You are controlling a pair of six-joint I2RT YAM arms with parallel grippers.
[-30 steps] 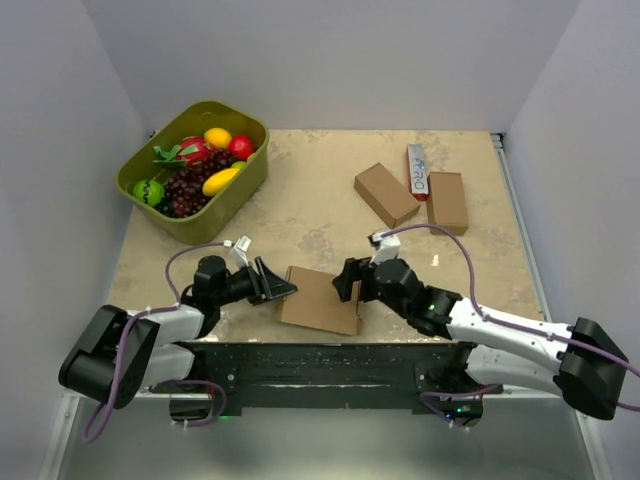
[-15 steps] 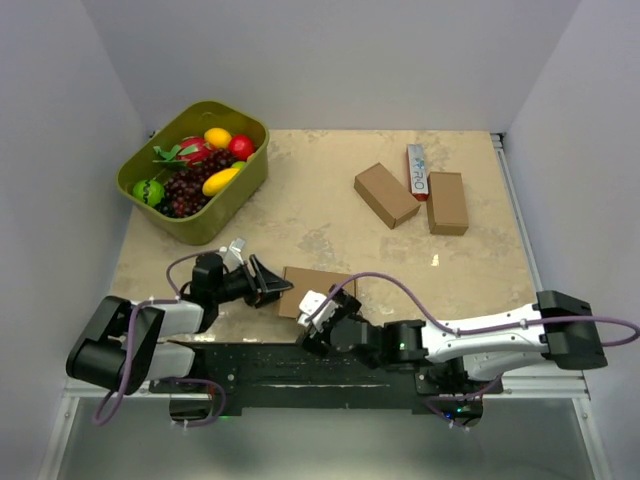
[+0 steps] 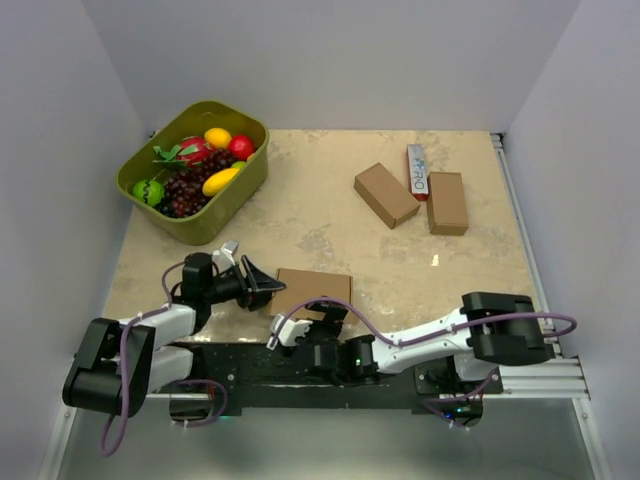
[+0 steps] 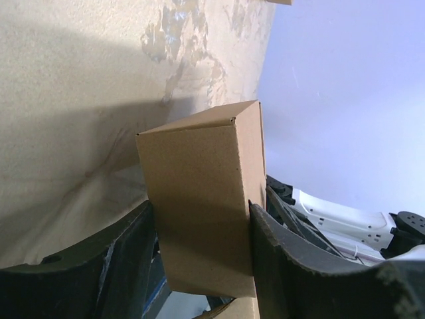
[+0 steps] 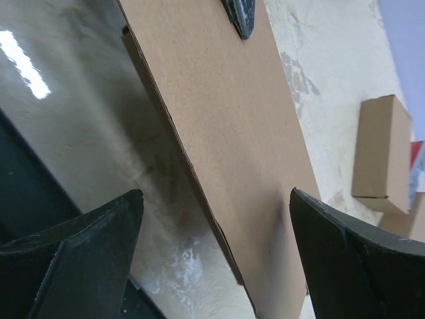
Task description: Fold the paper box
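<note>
The paper box (image 3: 313, 293) is plain brown cardboard and lies near the table's front edge, left of the middle. My left gripper (image 3: 262, 285) is shut on its left end. In the left wrist view the box (image 4: 199, 199) sits tight between both dark fingers (image 4: 285, 259). My right gripper (image 3: 322, 316) is folded back close to the arm bases, at the box's near edge. In the right wrist view it (image 5: 216, 239) stands open astride that edge of the box (image 5: 226, 119), and holds nothing. A tip of the left gripper's finger (image 5: 240, 13) shows on the box's far end.
A green bin (image 3: 225, 215) of toy fruit stands at the back left. Two closed brown boxes (image 3: 386, 194) (image 3: 447, 202) and a white-and-red carton (image 3: 417, 170) lie at the back right. The black base rail (image 3: 300, 360) runs just in front of the box.
My right arm has left the box's right end and swung back and left to its near edge, jaws open. The left gripper has drawn the box slightly left.
</note>
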